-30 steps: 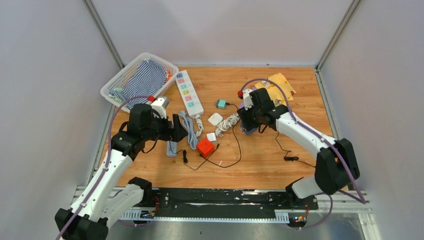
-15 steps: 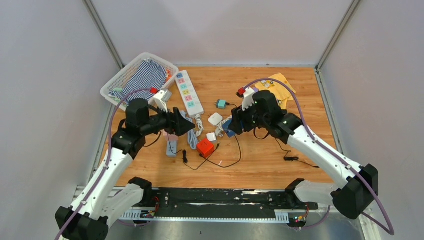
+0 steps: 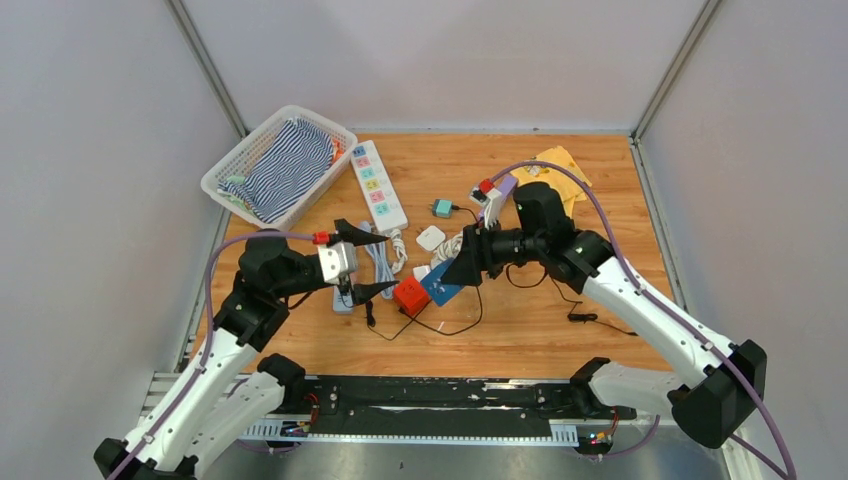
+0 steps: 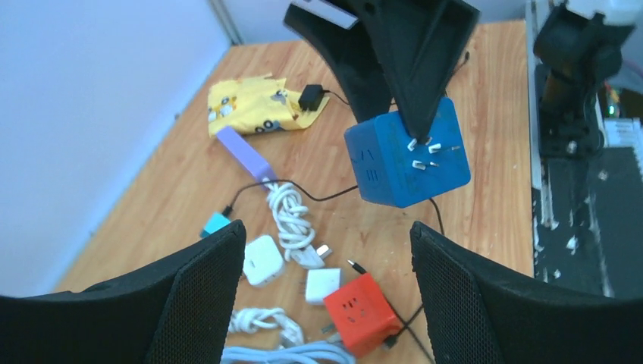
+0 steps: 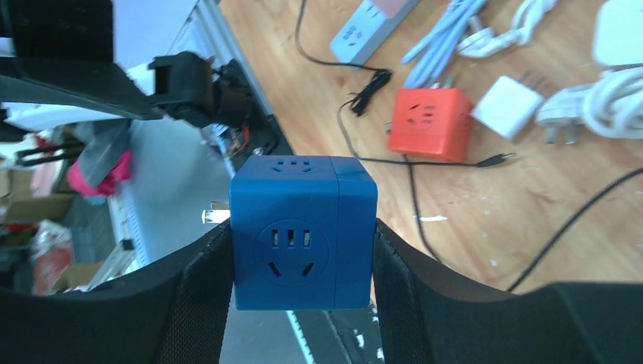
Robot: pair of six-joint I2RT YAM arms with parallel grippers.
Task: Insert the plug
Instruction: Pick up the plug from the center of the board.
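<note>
Blue cube plug (image 3: pixel 440 287) in right hand (image 3: pixel 455 271)

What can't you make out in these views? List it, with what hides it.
- Blue cube plug, top view: partly covered by the right gripper; prongs hard to make out.
- Its prongs, right wrist view: face away; one tip shows.
- White power strip: outside the left wrist view.
- Basket contents: under striped cloth.

The top view looks down from above and behind onto the whole bench (image 3: pixel 450 160). The wrist views face each other at close range, sharing the blue cube (image 4: pixel 394 163).
</note>
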